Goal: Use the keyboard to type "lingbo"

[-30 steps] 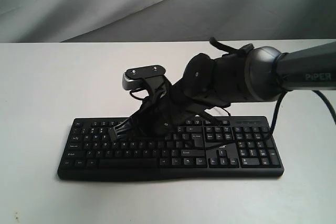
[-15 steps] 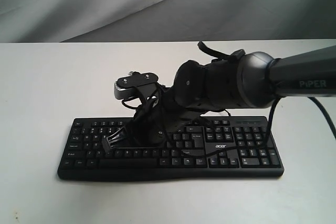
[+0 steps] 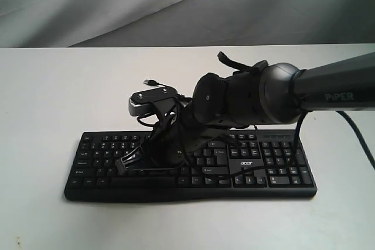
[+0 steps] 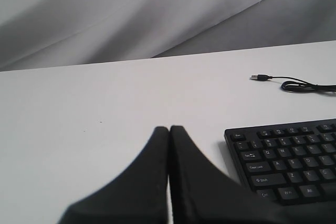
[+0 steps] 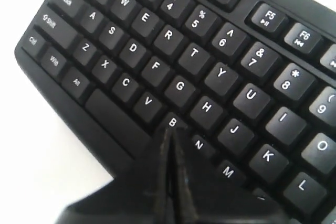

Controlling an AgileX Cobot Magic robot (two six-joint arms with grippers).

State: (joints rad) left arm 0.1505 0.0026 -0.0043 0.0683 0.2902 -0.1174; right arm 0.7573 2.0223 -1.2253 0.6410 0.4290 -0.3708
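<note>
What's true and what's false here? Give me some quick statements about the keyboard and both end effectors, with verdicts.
1. The right end effector is shut, tip at the B key. True.
2. The left end effector rests on the wide black plastic keyboard. False: it is off it, above the white table.
3. The thin black USB cable lies unplugged on the table. True.
4. The left end effector is wide open. False: it is shut.

The wide plastic keyboard (image 3: 281,168) was black with white legends and a white logo (image 3: 245,163), its thin cable (image 4: 258,77) black, the flat tabletop (image 3: 58,86) plain white, the draped cloth backdrop (image 3: 117,4) grey, the robot arm (image 3: 334,83) dark grey.
</note>
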